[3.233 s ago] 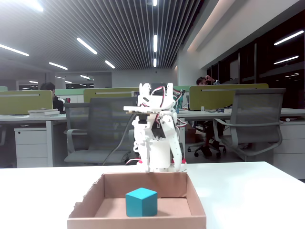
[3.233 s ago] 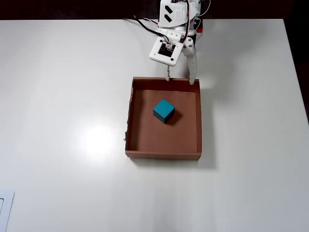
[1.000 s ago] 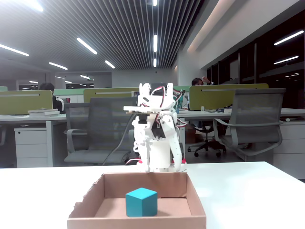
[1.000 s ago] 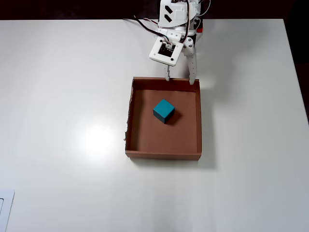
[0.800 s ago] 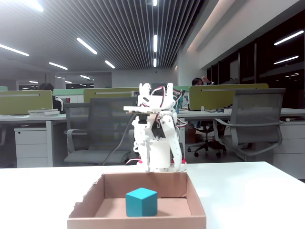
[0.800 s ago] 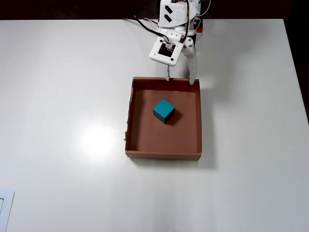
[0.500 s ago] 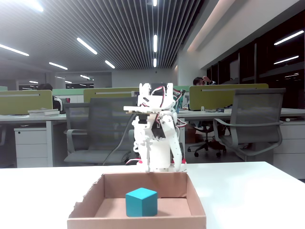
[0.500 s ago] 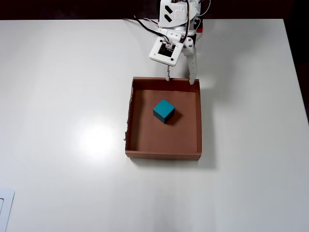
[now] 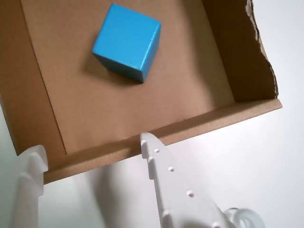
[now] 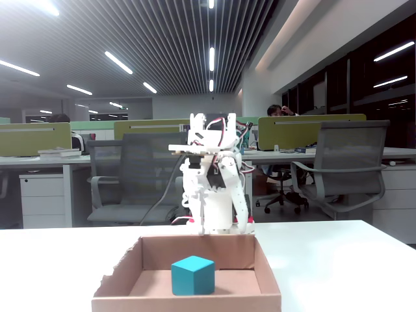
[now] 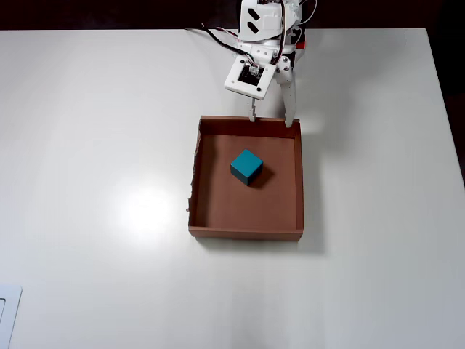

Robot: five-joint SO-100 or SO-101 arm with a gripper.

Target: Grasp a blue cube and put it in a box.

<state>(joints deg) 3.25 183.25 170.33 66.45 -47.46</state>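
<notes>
Small matte teal-blue cube (image 11: 247,166) is sitting flat on the floor of the shallow brown cardboard box (image 11: 208,207), turned slightly askew to the walls, touching none. Box is lying on the table, one side wall ragged and torn.

White table (image 11: 109,145); grey office chairs (image 10: 351,162), desks, seated person (image 10: 281,110) behind

no readable text, labels or numbers anywhere
</notes>
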